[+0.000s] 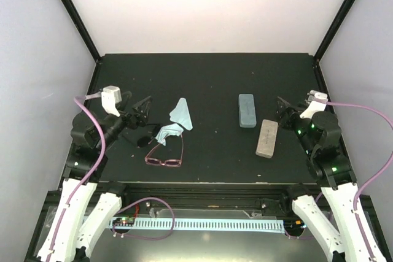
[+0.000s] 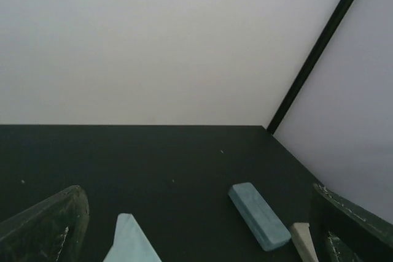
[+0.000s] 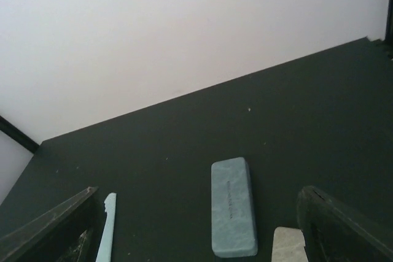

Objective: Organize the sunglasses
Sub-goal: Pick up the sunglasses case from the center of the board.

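The pink-maroon sunglasses (image 1: 164,155) lie open on the black table (image 1: 209,78), in front of the left arm. A dark shape (image 1: 143,140) beside them looks like the black sunglasses, hard to make out against the table. My left gripper (image 1: 146,110) is open and empty, held above the table just left of the cloths; neither pair shows in its wrist view (image 2: 196,189). My right gripper (image 1: 282,111) is open and empty, right of the cases, with nothing between its fingers in the right wrist view (image 3: 198,191).
Two light blue cloths (image 1: 182,113) (image 1: 167,132) lie near the glasses; one shows in the left wrist view (image 2: 129,240). A blue-grey case (image 1: 247,110) (image 2: 258,213) (image 3: 232,207) and a beige case (image 1: 266,138) (image 3: 287,245) lie right of centre. Walls enclose the table.
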### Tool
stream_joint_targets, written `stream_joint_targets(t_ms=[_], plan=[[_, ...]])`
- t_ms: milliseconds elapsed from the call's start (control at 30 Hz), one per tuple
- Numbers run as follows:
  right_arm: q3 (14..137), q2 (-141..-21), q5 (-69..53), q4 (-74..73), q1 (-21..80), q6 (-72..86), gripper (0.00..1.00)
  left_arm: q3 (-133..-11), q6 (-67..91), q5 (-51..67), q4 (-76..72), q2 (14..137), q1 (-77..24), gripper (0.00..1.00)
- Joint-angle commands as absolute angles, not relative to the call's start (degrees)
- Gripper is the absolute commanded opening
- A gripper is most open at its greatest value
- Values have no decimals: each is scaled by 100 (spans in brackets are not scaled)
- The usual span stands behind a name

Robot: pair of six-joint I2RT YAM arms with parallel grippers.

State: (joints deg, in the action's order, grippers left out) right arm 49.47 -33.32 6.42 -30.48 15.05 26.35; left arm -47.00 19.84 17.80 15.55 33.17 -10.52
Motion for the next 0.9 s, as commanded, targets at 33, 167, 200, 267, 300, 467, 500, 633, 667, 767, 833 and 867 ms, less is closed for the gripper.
stream_joint_targets(t_ms=[33, 167, 200, 267, 300, 467, 500, 633, 667, 767, 833, 867], plan=[[4754, -3394, -132, -3148, 1300, 2911, 87, -4490, 2280, 2542, 1654, 3294, -917, 98], [4770, -3760, -936, -3243, 1235, 2698, 91, -4345, 2386, 3133, 1663, 3230, -877, 99], [4776, -3904, -1031, -3275, 1223, 2681, 91, -4257, 2442, 3259, 1597, 3186, -868, 99], [4679, -4156, -1160, -3179, 1205, 2690, 92, -4038, 2641, 3455, 1384, 3063, -862, 99], [4612, -4266, -1170, -3108, 1206, 2721, 93, -3906, 2735, 3544, 1252, 2988, -857, 99], [4298, -5023, -947, -2785, 1443, 2858, 96, -3390, 2962, 3859, 1006, 2599, -847, 99], [4263, -5207, -752, -2744, 1585, 2882, 97, -3343, 2954, 3884, 1056, 2546, -841, 99], [4341, -6154, 108, -2691, 2358, 2873, 100, -3184, 2975, 3999, 1200, 2406, -832, 99], [4410, -6430, 322, -2703, 2522, 2869, 100, -3151, 2987, 4006, 1200, 2379, -835, 99], [4636, -7251, 947, -2717, 2895, 2811, 100, -3071, 3032, 4025, 1167, 2333, -837, 99], [4808, -7741, 1326, -2773, 3021, 2774, 100, -3026, 3078, 3992, 1124, 2336, -830, 99], [4887, -7961, 1485, -2798, 3052, 2771, 100, -2999, 3098, 3978, 1090, 2342, -828, 99]])
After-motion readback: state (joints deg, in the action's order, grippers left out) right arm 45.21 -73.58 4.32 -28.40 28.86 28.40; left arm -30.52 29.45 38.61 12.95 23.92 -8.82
